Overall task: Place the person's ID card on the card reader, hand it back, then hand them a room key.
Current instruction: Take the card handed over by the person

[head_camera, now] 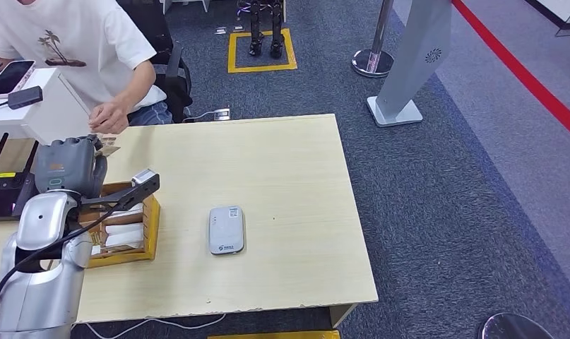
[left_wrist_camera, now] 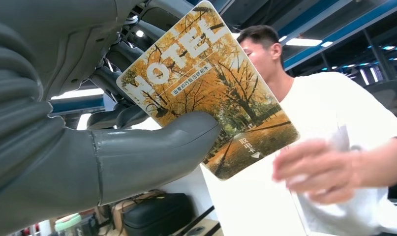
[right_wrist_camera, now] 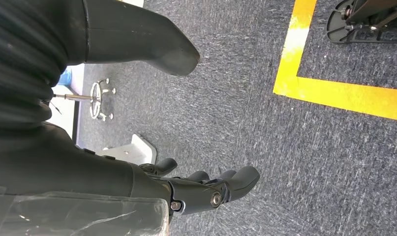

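Left hand (left_wrist_camera: 137, 142) pinches room key (left_wrist_camera: 208, 91); person's hand (left_wrist_camera: 319, 169) near.

right hand (right_wrist_camera: 186, 123) over grey-blue carpet (right_wrist_camera: 235, 113), nothing in grasp. thick grey thumb (right_wrist_camera: 152, 44) apart from darker fingers (right_wrist_camera: 221, 184). yellow tape line (right_wrist_camera: 334, 91) on carpet forms corner. dark robot foot (right_wrist_camera: 363, 19) inside tape corner. chrome stool base (right_wrist_camera: 99, 93) and white stand foot (right_wrist_camera: 132, 150) near hand side of frame.
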